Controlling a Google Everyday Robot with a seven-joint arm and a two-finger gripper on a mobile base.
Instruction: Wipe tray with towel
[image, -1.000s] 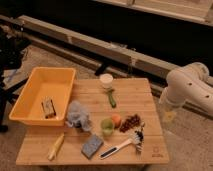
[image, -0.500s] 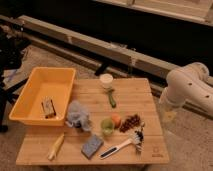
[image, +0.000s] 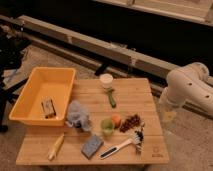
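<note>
The yellow tray (image: 30, 87) sits on the left end of the wooden table (image: 135, 97), with a small brown and white block (image: 48, 107) lying inside it. The grey towel (image: 78, 116) lies crumpled on the table just right of the tray's near corner. My white arm (image: 189, 85) hangs off the table's right edge. My gripper (image: 169, 116) points down beside that edge, far from the towel and the tray, and holds nothing that I can see.
On the table are a white cup (image: 106, 80), a green vegetable (image: 112, 98), a green cup (image: 106, 125), an orange (image: 116, 120), grapes (image: 131, 122), a dish brush (image: 122, 145), a grey sponge (image: 92, 146) and a yellow corn cob. A long rail (image: 100, 47) runs behind.
</note>
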